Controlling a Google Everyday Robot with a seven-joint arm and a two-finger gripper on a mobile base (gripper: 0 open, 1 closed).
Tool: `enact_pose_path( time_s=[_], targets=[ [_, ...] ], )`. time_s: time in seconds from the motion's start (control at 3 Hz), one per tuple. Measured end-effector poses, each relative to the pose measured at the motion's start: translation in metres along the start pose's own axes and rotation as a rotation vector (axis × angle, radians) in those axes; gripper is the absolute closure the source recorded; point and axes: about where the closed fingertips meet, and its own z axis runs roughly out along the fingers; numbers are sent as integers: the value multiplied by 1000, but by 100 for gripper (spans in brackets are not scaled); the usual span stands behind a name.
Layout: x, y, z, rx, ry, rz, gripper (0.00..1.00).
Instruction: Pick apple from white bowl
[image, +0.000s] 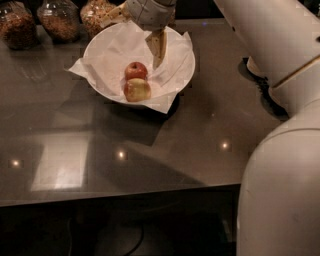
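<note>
Gripper hangs inside white bowl, over far side; jaws open. Red apple sits on paper lining, between jaws left to right and lower, toward camera, touching paler apple in front. Round, no long axis.
</note>
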Motion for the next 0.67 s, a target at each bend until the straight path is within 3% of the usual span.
enact_pose_path(
  time_s=[0.67],
  targets=[
    [12, 10, 35, -33, 4, -36, 11]
  ],
)
